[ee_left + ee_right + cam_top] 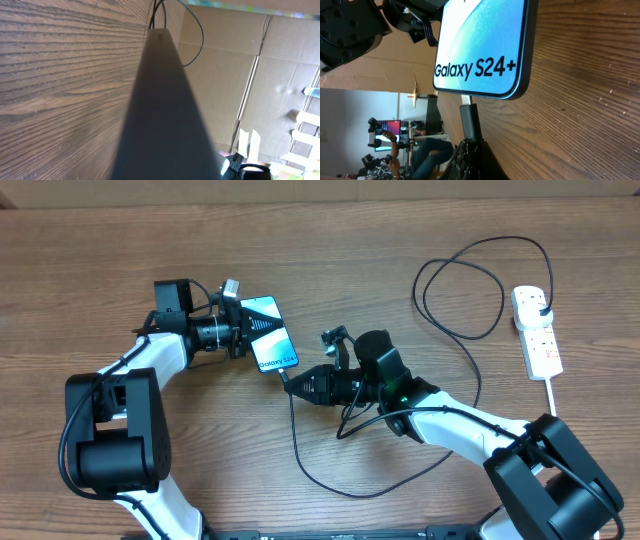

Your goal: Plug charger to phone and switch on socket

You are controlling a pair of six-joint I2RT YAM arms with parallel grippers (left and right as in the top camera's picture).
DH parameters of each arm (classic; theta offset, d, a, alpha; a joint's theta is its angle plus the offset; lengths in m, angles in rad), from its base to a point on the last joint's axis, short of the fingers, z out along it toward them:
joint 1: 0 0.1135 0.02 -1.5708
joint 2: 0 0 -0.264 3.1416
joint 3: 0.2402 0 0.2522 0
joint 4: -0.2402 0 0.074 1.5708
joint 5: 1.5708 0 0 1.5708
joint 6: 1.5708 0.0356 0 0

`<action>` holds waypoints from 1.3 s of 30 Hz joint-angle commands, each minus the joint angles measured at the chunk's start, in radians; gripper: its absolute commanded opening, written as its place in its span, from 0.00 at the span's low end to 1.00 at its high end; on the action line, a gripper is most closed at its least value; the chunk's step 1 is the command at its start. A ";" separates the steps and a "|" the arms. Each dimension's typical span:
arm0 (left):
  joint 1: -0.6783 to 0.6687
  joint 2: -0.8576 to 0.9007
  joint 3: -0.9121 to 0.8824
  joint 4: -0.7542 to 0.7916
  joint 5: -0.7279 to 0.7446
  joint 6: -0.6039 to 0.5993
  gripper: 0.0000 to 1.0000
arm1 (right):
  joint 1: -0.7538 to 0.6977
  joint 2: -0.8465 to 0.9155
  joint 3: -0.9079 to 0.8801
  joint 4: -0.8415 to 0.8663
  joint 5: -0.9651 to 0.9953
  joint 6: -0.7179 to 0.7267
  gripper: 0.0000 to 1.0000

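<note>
The phone (270, 333), with its light blue screen lit, is tilted up off the wooden table, and my left gripper (243, 330) is shut on its upper end. In the left wrist view only the phone's dark edge (165, 110) shows. My right gripper (293, 383) is shut on the charger's black connector (470, 122). The connector's tip meets the bottom edge of the phone (480, 45), and a short silver part shows between them. The charger's black cable (330, 480) loops across the table to its plug (540, 302) in the white socket (537, 340) at the far right.
The socket's thick white cord (552, 395) runs down beside my right arm. A loop of the cable (460, 290) lies at the back right. Cardboard walls (225, 75) stand beyond the table.
</note>
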 commanded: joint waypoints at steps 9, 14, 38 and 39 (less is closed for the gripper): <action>-0.033 -0.031 0.004 -0.015 0.129 0.005 0.04 | -0.025 -0.019 0.006 0.039 0.121 0.077 0.04; -0.033 -0.031 0.004 -0.015 0.128 0.005 0.04 | -0.025 -0.019 0.006 0.080 0.159 0.077 0.04; -0.042 -0.031 0.004 -0.015 0.128 0.005 0.04 | -0.024 -0.019 0.006 0.132 0.148 0.025 0.04; -0.042 -0.031 0.004 -0.015 0.128 0.005 0.04 | -0.024 -0.019 0.006 0.148 0.143 0.029 0.04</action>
